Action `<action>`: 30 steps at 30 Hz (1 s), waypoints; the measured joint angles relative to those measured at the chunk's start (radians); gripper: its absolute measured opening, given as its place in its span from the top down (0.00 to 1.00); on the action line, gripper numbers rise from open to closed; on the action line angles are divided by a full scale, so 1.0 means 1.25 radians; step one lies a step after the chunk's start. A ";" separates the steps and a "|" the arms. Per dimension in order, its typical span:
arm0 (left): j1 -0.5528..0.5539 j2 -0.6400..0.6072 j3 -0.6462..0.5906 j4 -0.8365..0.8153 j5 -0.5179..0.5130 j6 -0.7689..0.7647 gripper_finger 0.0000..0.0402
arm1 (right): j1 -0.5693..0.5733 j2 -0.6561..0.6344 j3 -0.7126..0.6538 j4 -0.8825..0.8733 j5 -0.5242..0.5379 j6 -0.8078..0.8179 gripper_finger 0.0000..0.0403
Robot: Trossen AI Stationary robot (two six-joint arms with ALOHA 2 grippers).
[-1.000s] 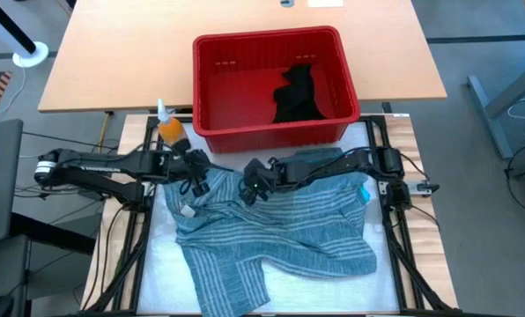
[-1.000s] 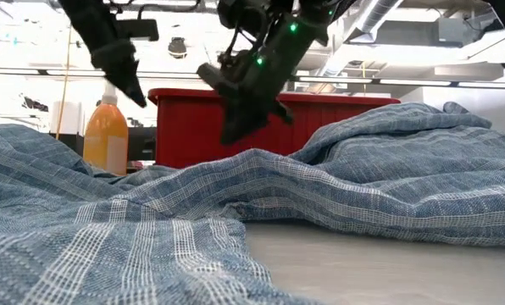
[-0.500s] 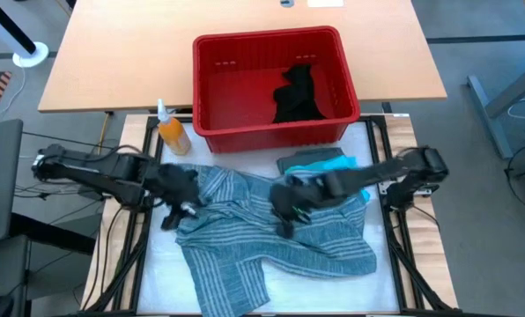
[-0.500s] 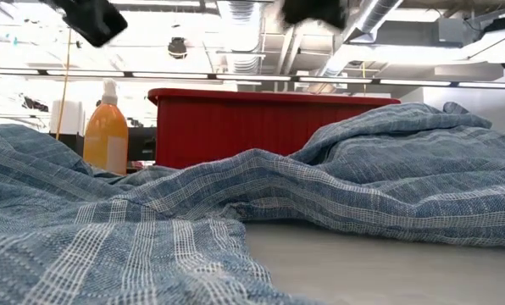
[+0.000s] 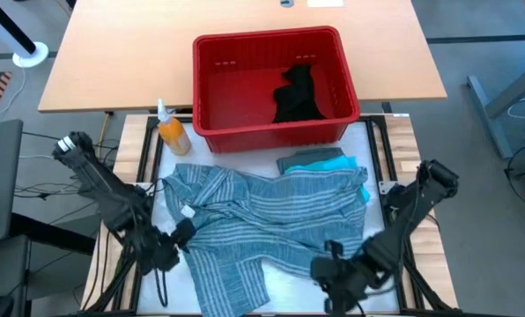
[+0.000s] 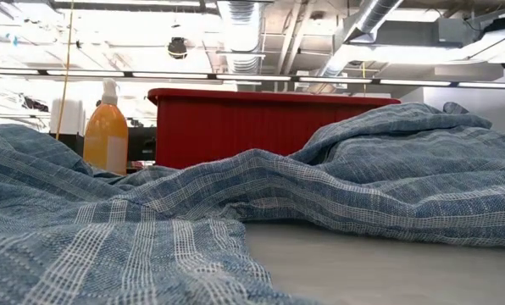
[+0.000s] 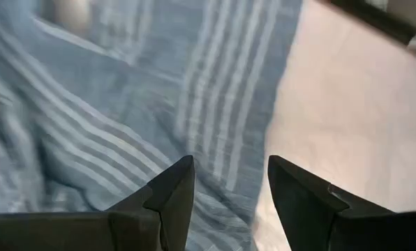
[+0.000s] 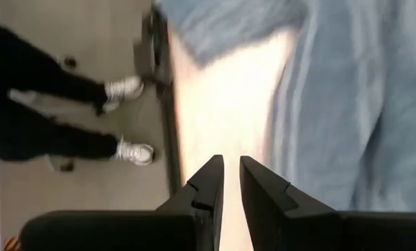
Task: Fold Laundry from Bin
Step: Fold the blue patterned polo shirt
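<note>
The blue-grey striped shirt (image 5: 271, 220) lies spread and rumpled on the white table top, and fills the low view (image 6: 235, 195). A grey-green garment (image 5: 308, 158) and a turquoise one (image 5: 340, 165) lie by the shirt's far edge. A black garment (image 5: 298, 95) lies inside the red bin (image 5: 267, 37). My left gripper (image 5: 164, 255) hangs open above the shirt's near left edge (image 7: 230, 174), nothing between its fingers. My right gripper (image 5: 329, 275) hovers above the bare table near the front edge, right of the shirt's hem, its fingers (image 8: 232, 167) almost together and empty.
An orange bottle (image 5: 173, 132) stands left of the bin, by the shirt's far left corner. Bare white table shows along the near right (image 5: 298, 291). A person's legs and white shoes (image 8: 124, 90) show beyond the table's edge in the right wrist view.
Both grippers have swung away from the shirt's far middle, close to the bin, toward the table's near edge: the left one to the near left, the right one to the near right. Both have left the low view. The shirt lies as before.
</note>
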 joint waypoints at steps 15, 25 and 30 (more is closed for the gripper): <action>0.011 0.274 -0.001 0.115 0.001 0.053 0.48 | 0.165 0.015 0.000 -0.181 0.004 0.128 0.81; -0.016 0.315 -0.001 0.239 0.064 0.053 0.46 | 0.267 0.015 0.000 -0.236 0.075 0.287 0.81; -0.041 0.330 -0.007 0.260 0.036 0.056 0.46 | 0.287 0.020 -0.005 -0.205 0.086 0.295 0.81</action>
